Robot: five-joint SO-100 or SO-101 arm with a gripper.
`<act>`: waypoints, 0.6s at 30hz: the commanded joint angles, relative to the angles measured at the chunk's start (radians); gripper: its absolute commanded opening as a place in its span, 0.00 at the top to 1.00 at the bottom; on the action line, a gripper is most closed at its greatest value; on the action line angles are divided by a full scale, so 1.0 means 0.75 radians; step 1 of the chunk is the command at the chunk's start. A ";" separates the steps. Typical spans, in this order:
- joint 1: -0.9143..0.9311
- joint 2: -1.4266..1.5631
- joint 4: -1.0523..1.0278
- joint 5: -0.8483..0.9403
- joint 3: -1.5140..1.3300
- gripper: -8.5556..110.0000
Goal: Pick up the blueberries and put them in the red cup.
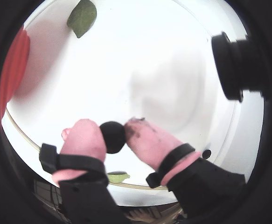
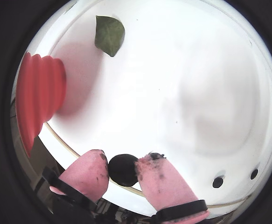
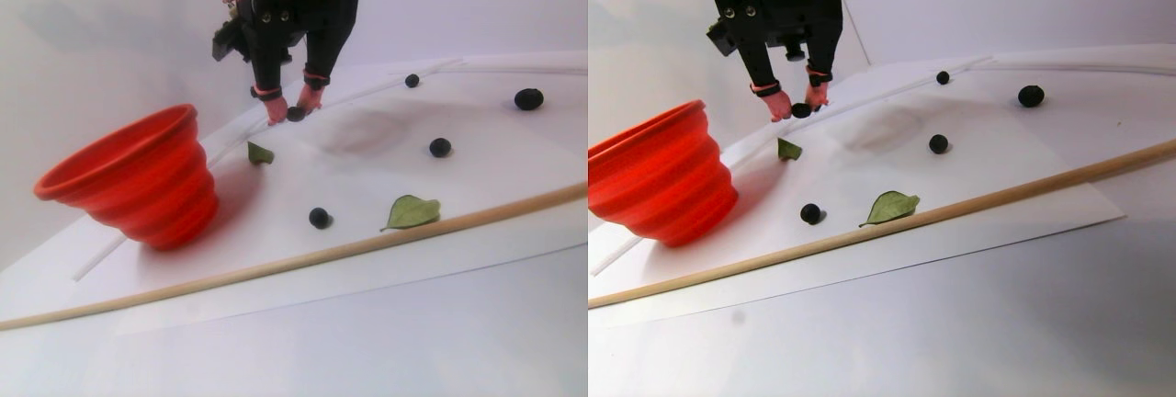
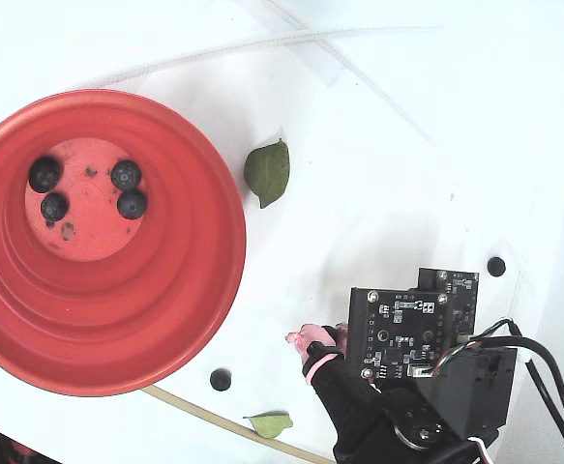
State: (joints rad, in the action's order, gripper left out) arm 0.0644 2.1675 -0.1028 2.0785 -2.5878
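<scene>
Bare white tabletop (image 3: 386,323), test-bench setup.

Between the gripper (image 3: 294,112), whose pink fingertips pinch one blueberry (image 3: 295,113) above the sheet, and the red cup (image 3: 138,181), the air stands open in the stereo pair view, with only a small green leaf (image 3: 260,153) lying flat on the white sheet (image 3: 514,153) beneath that stretch. The cup's mouth is wide and uncovered in the fixed view, four berries (image 4: 127,175) low on its bottom. A loose berry (image 4: 221,380) and another leaf (image 4: 270,423) lie near the wooden rod (image 3: 459,216).
</scene>
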 commanded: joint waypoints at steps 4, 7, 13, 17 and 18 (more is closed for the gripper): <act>-0.125 0.174 -0.100 -0.041 0.082 0.84; -0.155 0.186 -0.119 -0.049 0.082 0.84; -0.194 0.184 -0.166 -0.055 0.112 0.84; -0.247 0.157 -0.166 -0.065 0.143 0.84; -0.260 0.153 -0.168 -0.070 0.149 0.84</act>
State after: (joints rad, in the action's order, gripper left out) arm -0.0706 2.2365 -0.2240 2.0402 -2.5387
